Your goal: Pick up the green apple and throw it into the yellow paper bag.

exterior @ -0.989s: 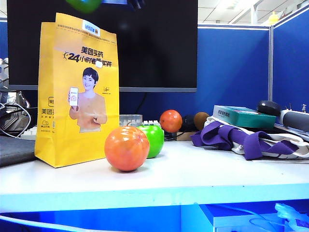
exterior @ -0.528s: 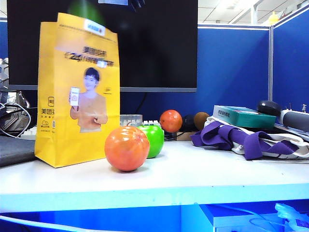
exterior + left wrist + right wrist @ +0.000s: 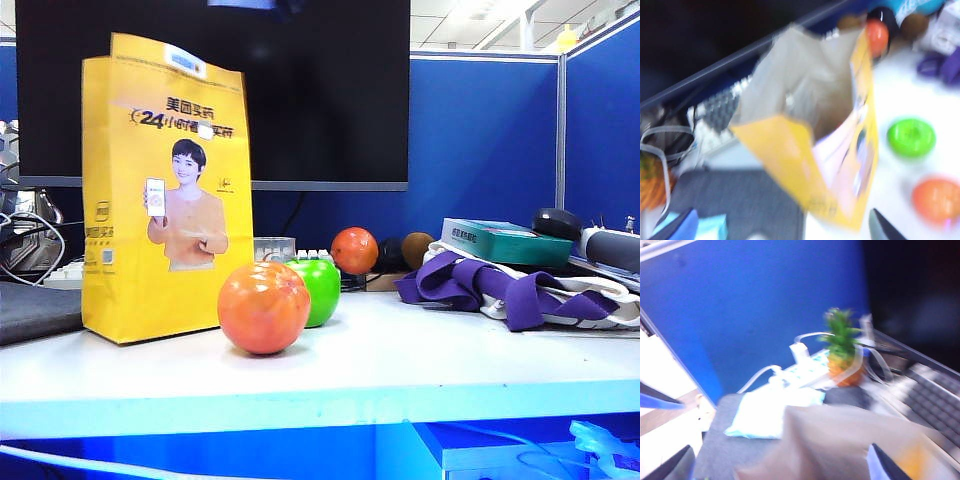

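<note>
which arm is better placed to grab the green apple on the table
Likely left: the left tool hangs open with the spare green apple in view beside the yellow paper bag; the right tool sits open over the bag's mouth.

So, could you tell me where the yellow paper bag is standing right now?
The yellow paper bag stands upright at the left of the exterior view, on the white table before the dark monitor, left of the orange-red fruit.

yellow paper bag [image 3: 165, 200]: bright yellow, woman print, black text | apple [image 3: 318, 288]: glossy green | round fruit [image 3: 263, 307]: orange-red | cloth [image 3: 500, 290]: purple | table [image 3: 420, 360]: white
</note>
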{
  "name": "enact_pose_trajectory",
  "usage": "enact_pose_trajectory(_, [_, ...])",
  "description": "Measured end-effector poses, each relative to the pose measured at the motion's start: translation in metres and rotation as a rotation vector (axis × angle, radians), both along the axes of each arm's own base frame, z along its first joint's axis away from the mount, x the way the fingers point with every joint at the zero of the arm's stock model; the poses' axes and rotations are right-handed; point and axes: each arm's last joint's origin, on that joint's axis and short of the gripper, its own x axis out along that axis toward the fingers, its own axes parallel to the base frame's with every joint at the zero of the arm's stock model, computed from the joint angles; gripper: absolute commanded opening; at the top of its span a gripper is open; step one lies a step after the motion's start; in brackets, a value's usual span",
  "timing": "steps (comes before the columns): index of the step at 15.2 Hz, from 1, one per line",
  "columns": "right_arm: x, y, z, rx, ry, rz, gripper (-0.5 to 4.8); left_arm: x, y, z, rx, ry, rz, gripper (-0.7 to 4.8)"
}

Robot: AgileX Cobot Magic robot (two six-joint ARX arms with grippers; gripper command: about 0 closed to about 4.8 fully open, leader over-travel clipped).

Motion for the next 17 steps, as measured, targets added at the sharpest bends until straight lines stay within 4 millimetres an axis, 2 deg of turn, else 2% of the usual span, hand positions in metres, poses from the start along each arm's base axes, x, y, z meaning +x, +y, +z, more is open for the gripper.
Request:
enact_pose_trajectory(2, [-0.002,-0.039,0.018,-0.032,-0.02,-0.054,4.79,-0.015,0.005,0.005,0.023,-0.021,-0.006,4.79])
enact_pose_trajectory(4, [-0.029,-0.076,0.052,-0.092,-0.157,-0.119,4.79,-0.036,0.014,0.022,0.023,-0.157,0.056,4.79])
enact_pose_trajectory(6, [-0.074,-0.106,0.091,-0.142,-0.325,-0.18,4.79,-0.058,0.022,0.035,0.003,-0.272,0.098,4.79])
enact_pose_trajectory(8, [-0.112,-0.123,0.111,-0.198,-0.423,-0.194,4.79,-0.069,0.026,0.037,-0.007,-0.301,0.098,4.79])
enact_pose_trajectory(9, [-0.136,-0.133,0.119,-0.253,-0.484,-0.199,4.79,-0.071,0.027,0.034,-0.008,-0.3,0.099,4.79])
enact_pose_trajectory(11, [-0.188,-0.154,0.138,-0.35,-0.586,-0.317,4.79,-0.076,0.028,0.022,-0.01,-0.285,0.1,4.79])
enact_pose_trajectory(13, [-0.224,-0.172,0.147,-0.396,-0.599,-0.403,4.79,-0.081,0.029,0.008,-0.032,-0.266,0.104,4.79])
enact_pose_trajectory(14, [-0.237,-0.179,0.147,-0.422,-0.598,-0.449,4.79,-0.084,0.03,0.004,-0.049,-0.271,0.103,4.79])
enact_pose_trajectory(15, [-0.258,-0.19,0.148,-0.418,-0.617,-0.501,4.79,-0.09,0.032,0.003,-0.059,-0.282,0.103,4.79])
enact_pose_trajectory(17, [-0.307,-0.213,0.149,-0.28,-0.684,-0.628,4.79,-0.097,0.034,0.005,-0.072,-0.306,0.104,4.79])
